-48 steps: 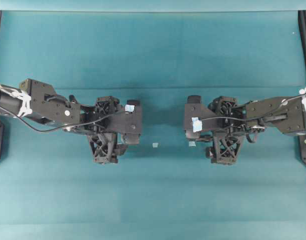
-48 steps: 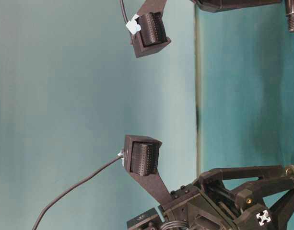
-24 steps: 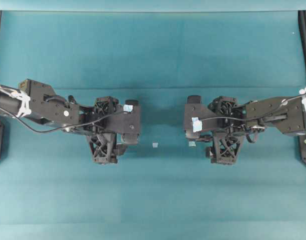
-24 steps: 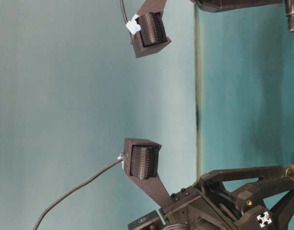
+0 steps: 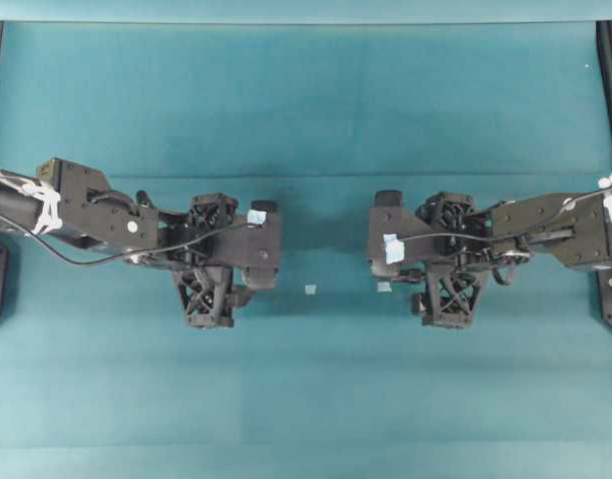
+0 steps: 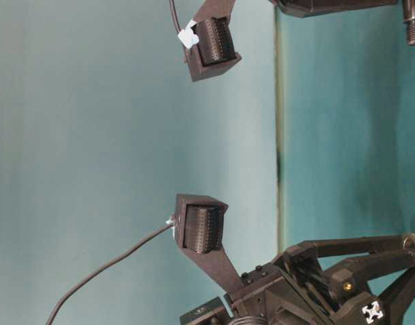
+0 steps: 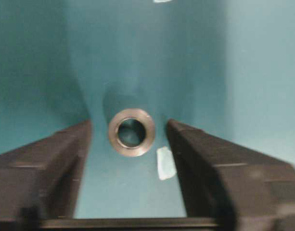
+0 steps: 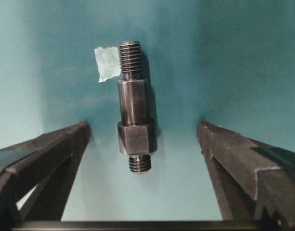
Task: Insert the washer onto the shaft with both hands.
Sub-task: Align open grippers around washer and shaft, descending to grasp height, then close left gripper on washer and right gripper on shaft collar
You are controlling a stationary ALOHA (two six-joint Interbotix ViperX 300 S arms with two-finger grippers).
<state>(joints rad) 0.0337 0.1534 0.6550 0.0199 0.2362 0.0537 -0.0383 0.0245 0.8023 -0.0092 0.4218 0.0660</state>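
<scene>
Washer lies flat on the teal mat, seen from the left wrist camera between the two dark fingers of the left gripper; clear gaps show at 3 and 9 o'clock of the ring, so the fingers stand apart and hold nothing. A pale tape scrap sits at 5 o'clock of the ring, just beside it.

From the right wrist camera the shaft lies on the mat, threaded at both ends, its thick collar toward 6 o'clock. The right gripper flanks it with wide gaps on both sides, released and not touching it. A second pale scrap touches the upper thread at 10 o'clock of the shaft.

No brand, label or readable writing shows anywhere; the tape pieces are blank.

One plain teal mat covers the whole table, with a faint crease across the middle and black frame rails at the side edges. In the overhead view the two arms face each other across the centre, well apart, a tiny scrap between them.

Against the picture a second ago, the left arm sits very slightly further toward 9 o'clock in the overhead view; the right arm looks unchanged. In the table-level view the near gripper frame sits a little lower.
</scene>
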